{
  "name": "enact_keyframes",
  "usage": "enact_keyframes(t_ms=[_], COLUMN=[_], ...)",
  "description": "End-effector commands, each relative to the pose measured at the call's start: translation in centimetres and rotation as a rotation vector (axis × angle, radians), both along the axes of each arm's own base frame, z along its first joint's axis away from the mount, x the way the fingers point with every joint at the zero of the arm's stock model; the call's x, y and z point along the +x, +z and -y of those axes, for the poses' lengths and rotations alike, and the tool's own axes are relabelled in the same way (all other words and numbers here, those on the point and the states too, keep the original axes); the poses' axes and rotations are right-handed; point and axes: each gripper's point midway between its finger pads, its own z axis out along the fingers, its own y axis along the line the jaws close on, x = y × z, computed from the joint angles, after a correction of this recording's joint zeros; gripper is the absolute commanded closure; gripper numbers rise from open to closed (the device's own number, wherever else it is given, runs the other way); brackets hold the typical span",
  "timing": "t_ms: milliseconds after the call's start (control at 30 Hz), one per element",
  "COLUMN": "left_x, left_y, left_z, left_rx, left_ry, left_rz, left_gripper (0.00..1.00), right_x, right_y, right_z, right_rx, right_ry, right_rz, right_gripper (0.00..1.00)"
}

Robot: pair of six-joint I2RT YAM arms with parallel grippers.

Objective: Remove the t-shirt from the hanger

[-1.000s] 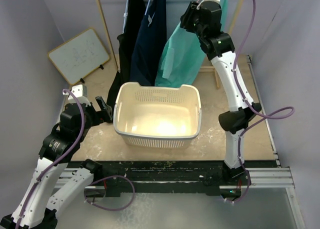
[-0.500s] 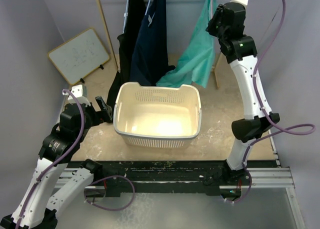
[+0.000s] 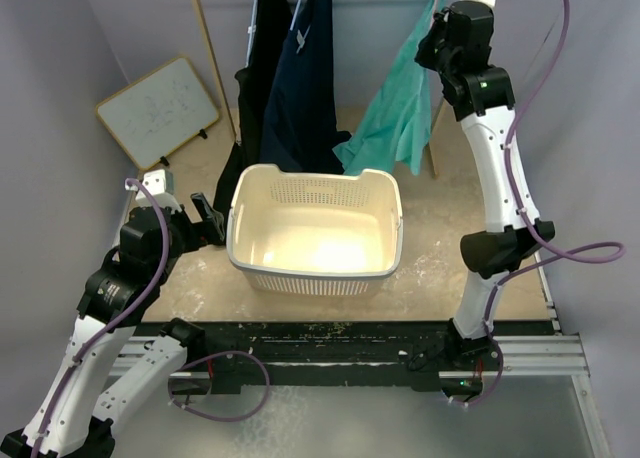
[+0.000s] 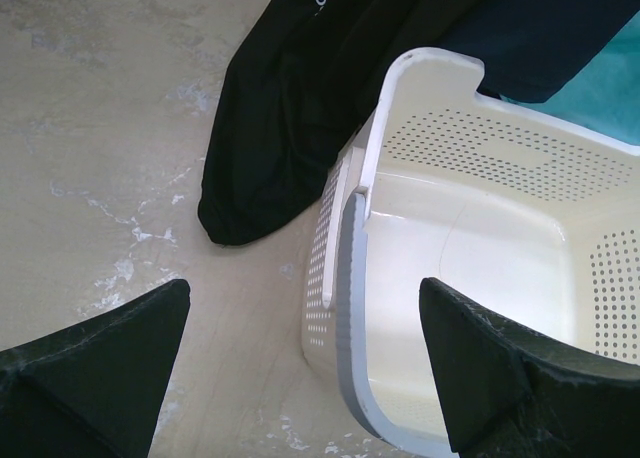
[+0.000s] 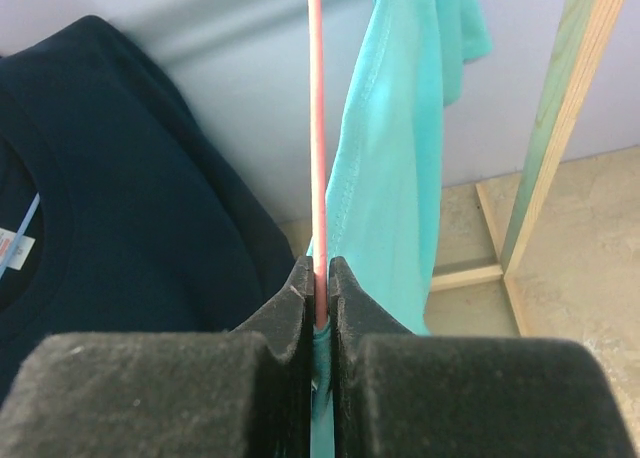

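Right end effector (image 5: pixel 320 278) has pinched pink hanger (image 5: pixel 316 128) (teal t-shirt (image 5: pixel 390 198) alongside), left end effector (image 4: pixel 303 290) spread, empty

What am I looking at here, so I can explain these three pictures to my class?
Two robot arms are bolted at a table's near edge. The overhead picture shows both; the other two come from wrist cameras. On the table: a white basket, a whiteboard. Behind hang a black garment, a navy shirt and a teal t-shirt. The right arm reaches up, jaws shut on the thin pink hanger beside the teal t-shirt. The left arm rests by the basket, jaws open, holding nothing.
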Motion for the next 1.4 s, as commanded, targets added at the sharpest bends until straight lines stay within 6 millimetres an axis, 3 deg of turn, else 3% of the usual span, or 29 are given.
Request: enact_keyframes(t_ms=[0, 133, 267, 533, 800, 1167, 1267, 1367], left_x=[0.3, 0.2, -0.2, -0.4, -0.1, -0.8, -0.9, -0.9], left_y=[0.8, 1.4, 2.1, 2.7, 2.5, 3.7, 3.9, 3.9], left_z=[0.2, 0.4, 0.6, 0.5, 1.1, 2.8, 2.8, 2.9], left_rx=[0.000, -0.003, -0.040, -0.052, -0.033, -0.069, -0.074, -0.074], left_ry=[-0.012, -0.040, -0.055, -0.061, -0.096, -0.209, -0.210, -0.213], left_rz=[0.035, 0.069, 0.140, 0.203, 0.177, 0.254, 0.259, 0.260], left_gripper=[0.01, 0.01, 0.01, 0.01, 0.01, 0.01, 0.01, 0.01], right_x=[-1.0, -1.7, -2.9, -7.9, -11.3, -17.7, -20.3, -23.3], right_y=[3.7, 5.7, 9.2, 17.1, 18.7, 17.8, 19.1, 21.6], right_z=[0.9, 1.4, 1.7, 1.3, 0.9, -3.4, -3.4, -3.0], right_rx=[-0.024, -0.077, -0.132, -0.123, -0.096, 0.005, 0.002, -0.012], right_ry=[-0.007, -0.006, 0.012, 0.095, 0.156, 0.462, 0.495, 0.514], right_rz=[0.095, 0.147, 0.243, 0.458, 0.485, 0.431, 0.471, 0.565], right_gripper=[1.00, 1.00, 1.00, 1.00, 1.00, 1.00, 1.00, 1.00])
